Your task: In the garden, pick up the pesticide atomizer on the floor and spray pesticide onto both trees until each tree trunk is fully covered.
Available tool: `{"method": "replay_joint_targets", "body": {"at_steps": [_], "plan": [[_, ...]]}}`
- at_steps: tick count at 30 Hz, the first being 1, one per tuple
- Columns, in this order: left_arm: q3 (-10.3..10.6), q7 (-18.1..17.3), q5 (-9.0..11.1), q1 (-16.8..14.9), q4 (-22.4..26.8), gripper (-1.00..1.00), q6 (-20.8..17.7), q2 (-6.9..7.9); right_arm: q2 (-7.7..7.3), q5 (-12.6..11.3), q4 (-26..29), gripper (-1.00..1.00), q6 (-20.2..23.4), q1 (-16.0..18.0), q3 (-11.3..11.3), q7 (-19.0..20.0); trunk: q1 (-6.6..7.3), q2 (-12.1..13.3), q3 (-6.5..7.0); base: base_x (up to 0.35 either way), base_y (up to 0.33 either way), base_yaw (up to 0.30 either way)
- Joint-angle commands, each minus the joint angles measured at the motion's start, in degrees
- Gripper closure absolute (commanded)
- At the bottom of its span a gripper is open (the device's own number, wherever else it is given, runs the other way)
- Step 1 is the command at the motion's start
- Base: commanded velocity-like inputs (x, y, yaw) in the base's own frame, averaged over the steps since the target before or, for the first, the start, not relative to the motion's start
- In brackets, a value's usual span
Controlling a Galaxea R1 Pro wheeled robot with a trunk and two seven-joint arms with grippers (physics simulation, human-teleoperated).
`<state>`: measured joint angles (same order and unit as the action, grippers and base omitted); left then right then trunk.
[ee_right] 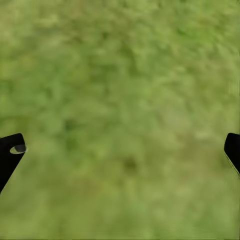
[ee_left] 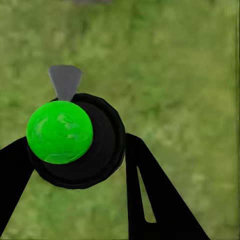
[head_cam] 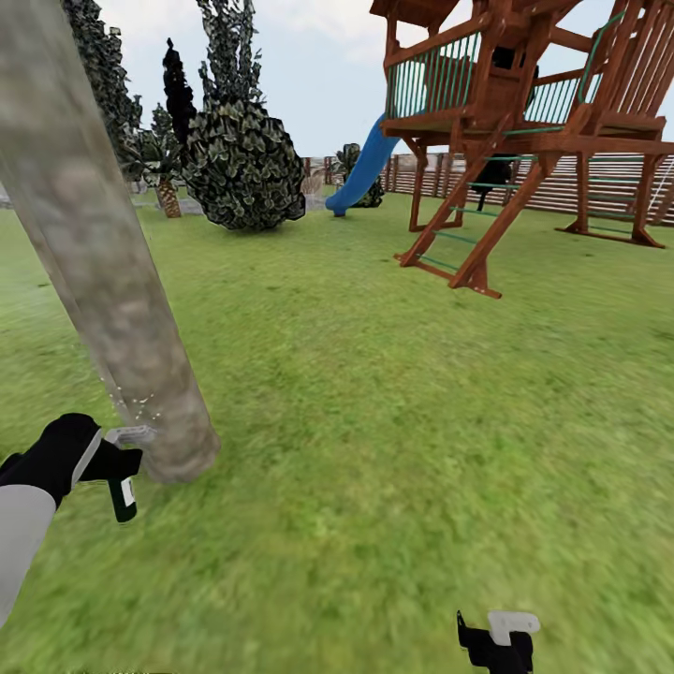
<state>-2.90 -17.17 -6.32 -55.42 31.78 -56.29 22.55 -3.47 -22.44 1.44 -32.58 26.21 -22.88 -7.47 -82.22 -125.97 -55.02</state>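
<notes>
Pesticide atomizer [ee_left: 70, 137] sits clamped between the two black fingers of the left gripper [head_cam: 117, 461]; from the left wrist it shows as a black round body with a bright green cap and a grey nozzle. No label or writing can be read on it. In the head view most of it is hidden behind the gripper, low at the left, just beside the foot of the thick mottled tree trunk [head_cam: 103, 271]. A few whitish specks of pesticide [head_cam: 139, 404] hang against the trunk's base. The trunk's top is cut off by the picture edge. The right gripper [head_cam: 498, 644], partly cut off at the bottom edge, hangs over the lawn [head_cam: 393, 440] with fingers spread wide, nothing between them. Beyond stand a wooden play tower [head_cam: 524, 112] with a blue slide [head_cam: 363, 168], and a slatted fence [head_cam: 599, 187].
</notes>
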Motion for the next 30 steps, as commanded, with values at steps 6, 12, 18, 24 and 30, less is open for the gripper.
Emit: {"method": "replay_joint_targets", "body": {"at_steps": [6,12,18,24,30], "plan": [[-0.3,-0.6,-0.7,0.0,0.9,1.0,-0.3,-0.65,-0.05,-0.2,0.1,-1.0,-0.1,0.0,-0.5,-0.3,-0.01,0.0,-0.05,0.118,-0.261,0.276],[0.1,-1.1,-0.6,-0.3,1.1,1.0,-0.9,-1.05,-0.05,-0.2,0.1,-1.0,0.0,0.0,-0.5,-0.4,-0.01,0.0,-0.05,0.095,-0.269,0.265],[1.9,-3.9,-0.7,-2.6,1.0,1.0,-1.4,-3.26,-0.1,-0.2,0.1,-1.0,0.0,0.0,-0.5,-0.4,-0.01,0.0,-0.05,0.147,-0.263,0.055],[5.3,-7.2,-1.0,-6.6,1.0,1.0,-2.2,-2.46,-0.13,-0.2,0.1,-1.0,0.0,0.0,-0.5,-0.4,-0.01,0.0,-0.05,0.082,-0.106,0.001],[5.5,-7.3,-1.0,-9.0,0.0,1.0,-2.4,0.71,-0.07,-0.2,0.1,-1.0,0.0,0.0,-0.5,-0.4,-0.01,0.0,-0.05,0.001,-0.001,0.069]]}}
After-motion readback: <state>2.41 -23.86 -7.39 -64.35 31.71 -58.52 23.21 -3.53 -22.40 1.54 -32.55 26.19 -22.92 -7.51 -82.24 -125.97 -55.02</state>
